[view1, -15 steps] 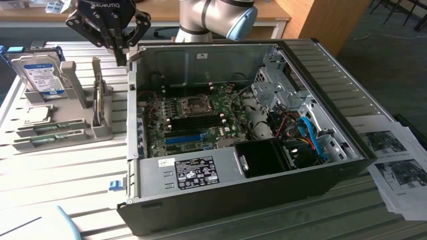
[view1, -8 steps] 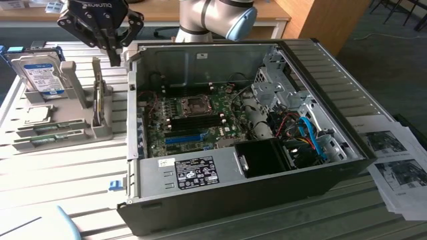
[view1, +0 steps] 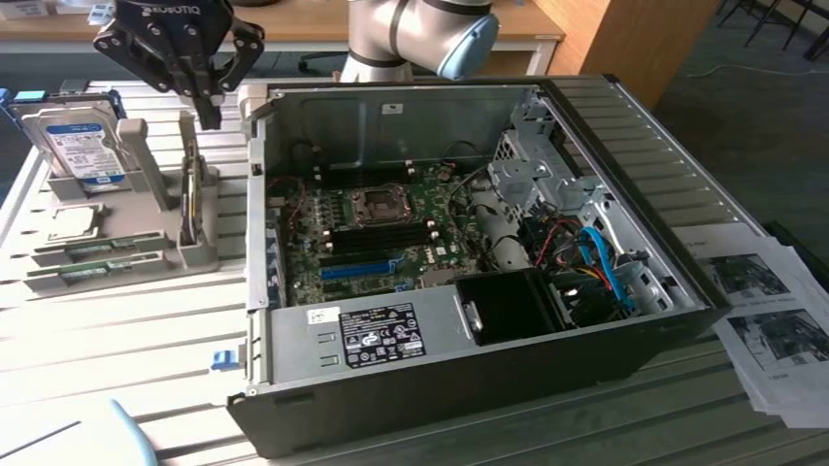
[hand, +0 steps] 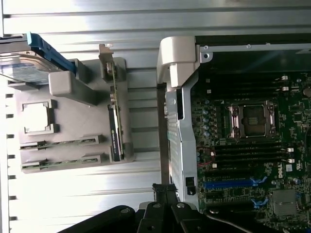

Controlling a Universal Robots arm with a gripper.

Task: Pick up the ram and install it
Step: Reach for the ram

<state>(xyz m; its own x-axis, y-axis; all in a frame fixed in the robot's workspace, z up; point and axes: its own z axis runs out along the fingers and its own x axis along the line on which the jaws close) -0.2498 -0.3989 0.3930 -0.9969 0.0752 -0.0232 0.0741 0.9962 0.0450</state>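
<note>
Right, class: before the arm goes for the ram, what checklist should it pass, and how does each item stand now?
1. Gripper empty: ok, it holds nothing.
2. Jaws open for a pick: not ok, they are shut.
3. Ram reachable: ok, two green sticks stand on edge in the grey holder, with nothing on top.
4. Computer case open: ok, the motherboard is exposed.
5. Memory slots free: ok, the black slots beside the processor socket look empty.
6. Slot latches open: cannot tell.
</note>
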